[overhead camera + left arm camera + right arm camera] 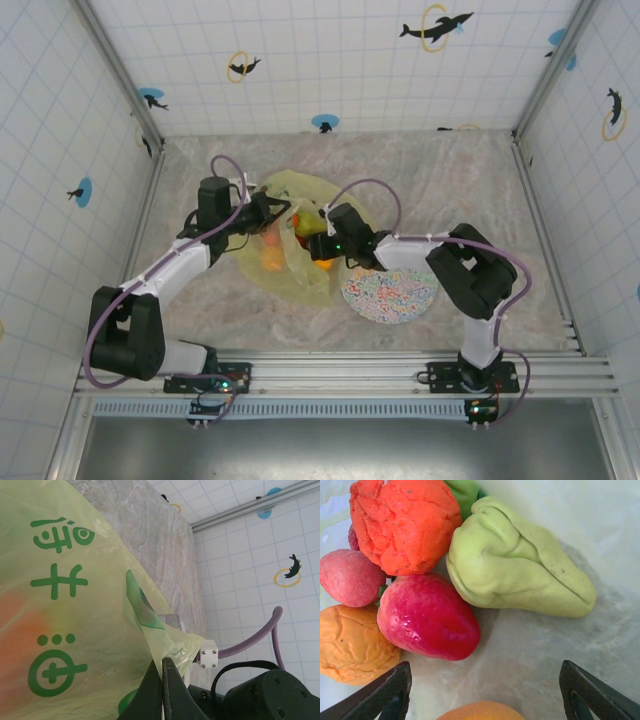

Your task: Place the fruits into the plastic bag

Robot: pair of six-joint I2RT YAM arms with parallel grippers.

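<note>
In the top external view, the yellow-green plastic bag [300,275] is seen lying mid-table, just beside the speckled plate [390,295]. Its rim is pinched and held up by the left gripper [262,212]. The right gripper [318,248] is reached into the bag's mouth, and the fruits [272,258] are seen as orange and red patches through the film.

In the left wrist view, the left gripper [164,680] is seen closed flat on a fold of the plastic bag [75,605], with nothing else between its jaws. An orange glow is made out behind the green print.

In the right wrist view, the right gripper [484,670] is spread wide and nothing is held. Ahead of it, inside the bag, a green pear [520,575], an orange-red lumpy fruit [405,525], a glossy red piece [427,615], a pink piece [347,577] and an orange [355,645] are heaped touching. A second orange [482,711] lies at the bottom edge between the jaws; contact cannot be told.

The depositing step is judged to be at its release. A clean withdrawal through the mouth is called for next, with the film left unsnagged.
</note>
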